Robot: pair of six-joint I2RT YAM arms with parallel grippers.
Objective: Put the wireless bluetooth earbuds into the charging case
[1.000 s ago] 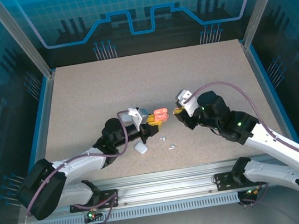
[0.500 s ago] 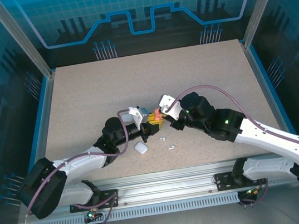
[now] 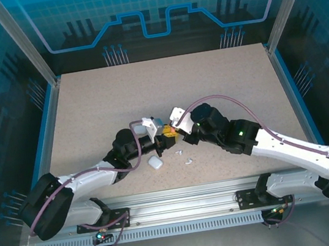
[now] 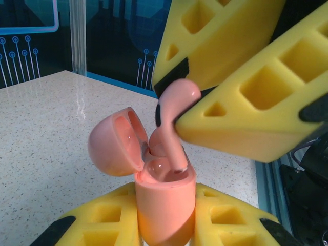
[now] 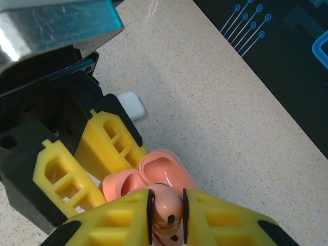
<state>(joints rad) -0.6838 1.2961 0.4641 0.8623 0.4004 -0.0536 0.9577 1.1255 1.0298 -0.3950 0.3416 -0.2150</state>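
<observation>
My left gripper (image 4: 165, 221) is shut on the salmon-pink charging case (image 4: 164, 197), held upright with its lid (image 4: 110, 146) swung open to the left. My right gripper (image 5: 167, 211) is shut on a pink earbud (image 5: 167, 204). In the left wrist view that earbud (image 4: 171, 120) hangs from the right gripper's yellow fingers (image 4: 230, 72), its stem tip reaching down into the case's socket. From above, the two grippers, left (image 3: 166, 132) and right (image 3: 178, 129), meet at the table's middle. The open case (image 5: 165, 173) lies right under the held earbud.
A closed white case (image 3: 155, 161) lies on the speckled table (image 3: 220, 83) just in front of the left gripper. Two small white earbuds (image 3: 179, 153) (image 3: 189, 161) lie loose near it. A second white case (image 5: 131, 105) shows beyond the left gripper's fingers (image 5: 110, 138).
My right arm has swung left with the pink earbud, from a hand's width away to directly over the case. The left gripper has kept the case still.
</observation>
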